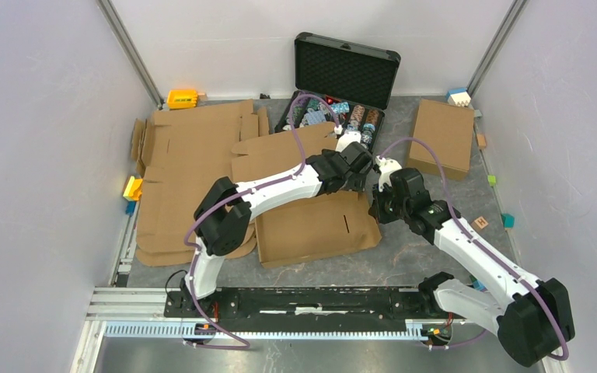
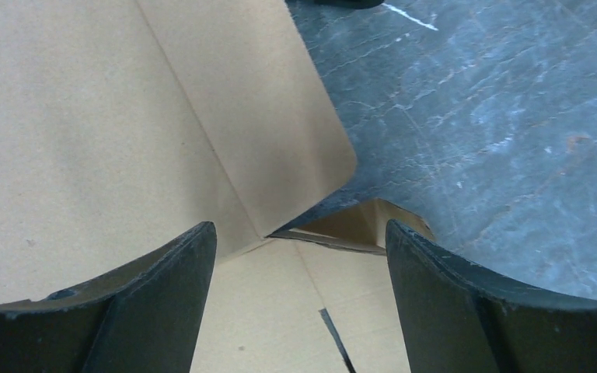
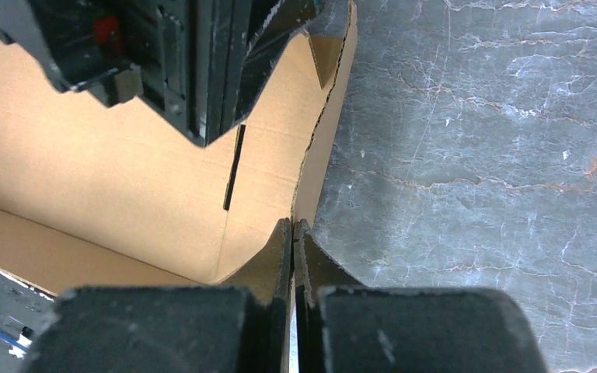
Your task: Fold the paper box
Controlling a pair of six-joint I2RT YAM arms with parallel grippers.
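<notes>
The paper box (image 1: 311, 225) lies mid-table, brown cardboard, half formed with low walls raised. My left gripper (image 1: 360, 169) hovers over its far right corner. In the left wrist view it (image 2: 301, 233) is open and holds nothing, with a rounded flap (image 2: 264, 116) and the box floor (image 2: 280, 311) under it. My right gripper (image 1: 378, 208) is at the box's right side. The right wrist view shows this gripper (image 3: 292, 225) shut on the top edge of the right wall (image 3: 322, 132). The left gripper's black body (image 3: 186, 70) hangs over the inside.
Flat cardboard sheets (image 1: 186, 171) cover the left of the table. An open black case (image 1: 342, 85) with coloured chips stands at the back. A finished brown box (image 1: 441, 136) sits at the back right. A yellow toy (image 1: 181, 98) and small blocks (image 1: 507, 221) lie at the edges.
</notes>
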